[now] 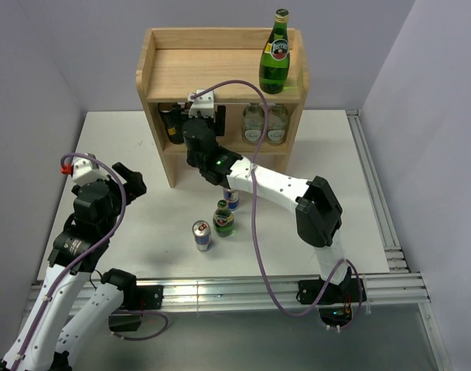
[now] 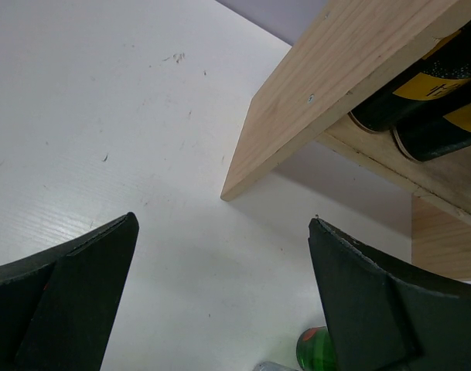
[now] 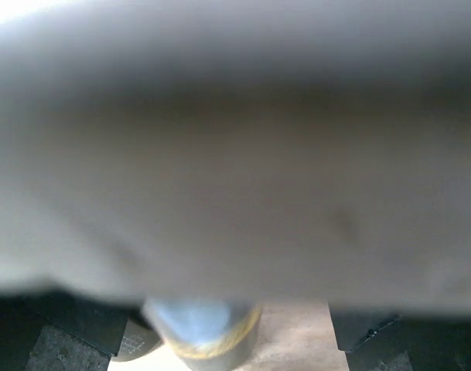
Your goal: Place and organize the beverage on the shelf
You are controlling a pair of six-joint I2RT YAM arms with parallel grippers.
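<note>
Slim can (image 1: 202,235) upright, top skyward

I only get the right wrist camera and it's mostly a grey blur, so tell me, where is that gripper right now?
Observer: The right gripper is at the front of the light wooden two-tier shelf, at the left half of its lower level, by the black-and-gold cans.
Operator: Which drinks are on the table?
Observer: Three on the white table: a blue-and-silver slim can, a second slim can partly under the right arm, and a small green glass bottle with a gold cap.
Operator: And the other arm?
Observer: The left gripper hangs open and empty over the table, left of the shelf.
</note>
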